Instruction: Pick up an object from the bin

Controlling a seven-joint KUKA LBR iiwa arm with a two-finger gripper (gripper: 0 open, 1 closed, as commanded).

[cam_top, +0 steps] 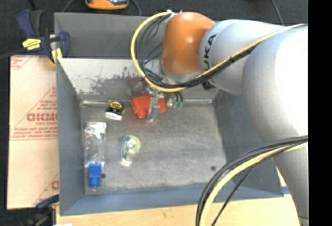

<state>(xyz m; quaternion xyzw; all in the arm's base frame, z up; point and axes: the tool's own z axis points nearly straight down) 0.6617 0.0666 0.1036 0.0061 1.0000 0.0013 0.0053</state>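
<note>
Red-orange object (139, 106): small, chunky, shape unclear; lies on the floor of the bin (176, 157) at the foot of the back wall, about midway along it.

Gripper (154, 110): down at the object, a grey part of it standing in front, with red showing on either side. Jaws: cannot tell whether wide, narrow or closed on the object.

Neighbours: black-and-yellow item (114, 110), near, toward the left of the view. Pale green round thing (129, 146), apart, nearer the front. Clear packet (95, 142) with a blue piece (94, 174), well apart at the left wall.

Handling note (judgement): the grasp looks like the step in hand. Grip should be centred on the object and confirmed firm before any lift. Rise straight up, since the back wall is close behind. Neighbours lie far enough off not to interfere.
</note>
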